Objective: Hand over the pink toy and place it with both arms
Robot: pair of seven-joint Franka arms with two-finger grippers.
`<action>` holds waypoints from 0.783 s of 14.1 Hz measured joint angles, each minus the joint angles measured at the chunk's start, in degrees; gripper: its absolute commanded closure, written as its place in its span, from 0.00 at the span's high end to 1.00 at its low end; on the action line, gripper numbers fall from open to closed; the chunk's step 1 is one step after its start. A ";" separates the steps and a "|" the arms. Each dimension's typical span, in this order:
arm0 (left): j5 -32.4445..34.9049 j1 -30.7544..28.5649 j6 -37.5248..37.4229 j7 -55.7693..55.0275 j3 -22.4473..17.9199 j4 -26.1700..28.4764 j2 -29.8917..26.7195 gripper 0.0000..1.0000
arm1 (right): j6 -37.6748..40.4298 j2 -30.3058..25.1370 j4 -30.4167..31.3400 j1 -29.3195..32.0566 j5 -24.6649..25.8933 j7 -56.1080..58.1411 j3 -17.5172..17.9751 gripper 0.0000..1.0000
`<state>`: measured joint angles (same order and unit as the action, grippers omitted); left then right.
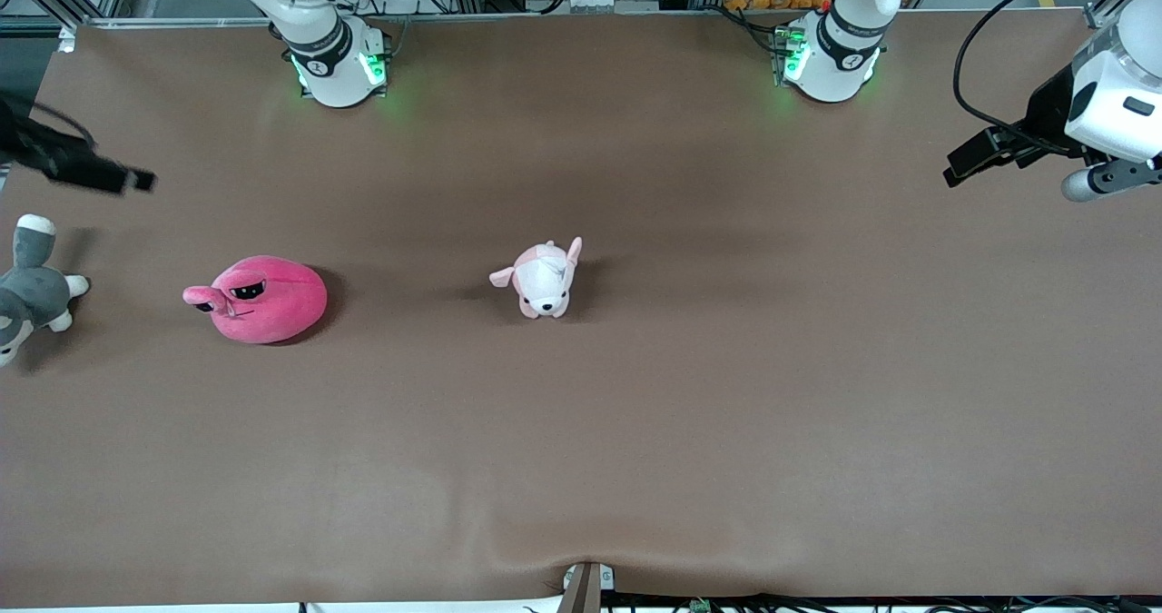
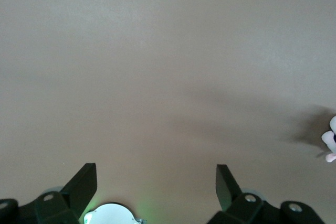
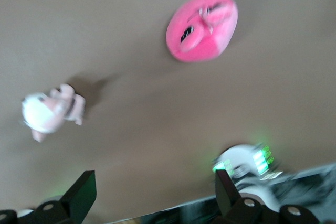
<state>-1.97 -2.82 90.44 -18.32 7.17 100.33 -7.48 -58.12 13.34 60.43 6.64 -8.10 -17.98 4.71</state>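
The pink toy, a round hot-pink plush with black slanted eyes, lies on the brown table toward the right arm's end. It also shows in the right wrist view. My right gripper hangs in the air over the table's right-arm end, apart from the toy. Its fingers are open and empty in the right wrist view. My left gripper hangs over the left-arm end, far from the toy, and is open and empty in the left wrist view.
A pale pink-and-white puppy plush lies near the table's middle and shows in both wrist views. A grey-and-white plush lies at the right arm's end. The arm bases stand farthest from the front camera.
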 measured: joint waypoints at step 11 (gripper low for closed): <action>2.08 5.12 -6.72 17.20 -5.85 -8.27 4.33 1.00 | -12.78 -13.37 16.18 -8.02 7.19 20.78 -4.09 1.00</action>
<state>0.11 2.30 83.72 -1.12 1.32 92.06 -3.15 -70.90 -0.03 76.62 -1.38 -0.91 2.80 0.61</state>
